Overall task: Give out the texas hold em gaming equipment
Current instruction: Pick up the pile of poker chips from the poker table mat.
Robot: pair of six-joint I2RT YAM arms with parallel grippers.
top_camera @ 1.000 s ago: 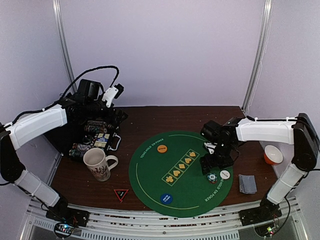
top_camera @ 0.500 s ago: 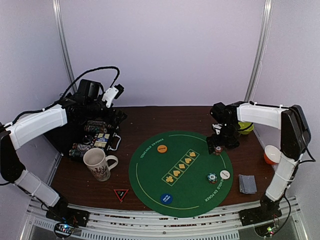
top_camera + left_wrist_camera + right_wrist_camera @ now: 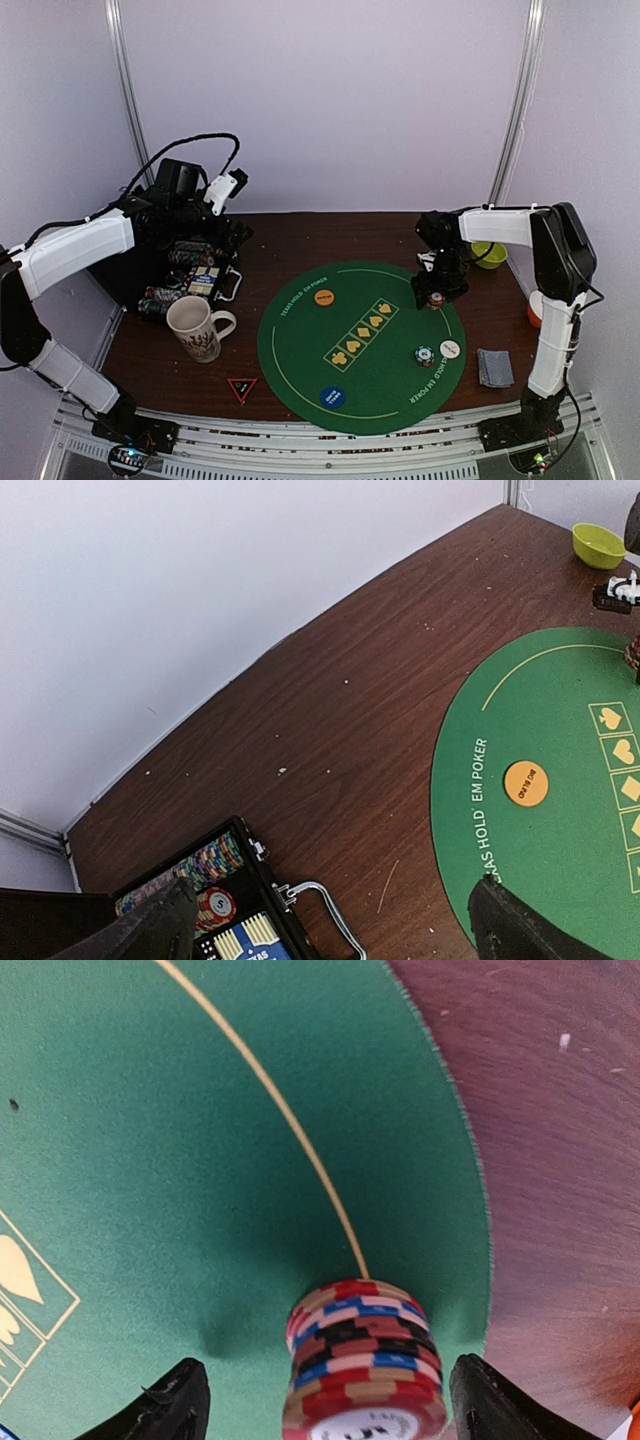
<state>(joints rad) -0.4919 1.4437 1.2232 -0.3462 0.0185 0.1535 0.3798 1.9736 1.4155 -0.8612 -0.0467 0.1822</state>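
Overhead, a round green poker mat (image 3: 300,345) is seen on the brown table (image 3: 300,240). The right gripper (image 3: 437,288) is held over a red-white chip stack (image 3: 436,300) at the mat's far right edge. A teal-white chip stack (image 3: 425,355) and a white button (image 3: 450,349) are set side by side nearer the arms. An orange button (image 3: 324,296) and a blue button (image 3: 333,397) are also laid on the felt. Grey-blue playing cards (image 3: 494,367) are placed on the wood just right of the mat. The left gripper (image 3: 200,240) is poised above an open chip case (image 3: 195,278).

From the left wrist, its fingers (image 3: 150,930) are shown spread wide with nothing gripped.

From the right wrist, the fingers (image 3: 165,1400) are seen parted on either side of the standing stack, which is not pinched.
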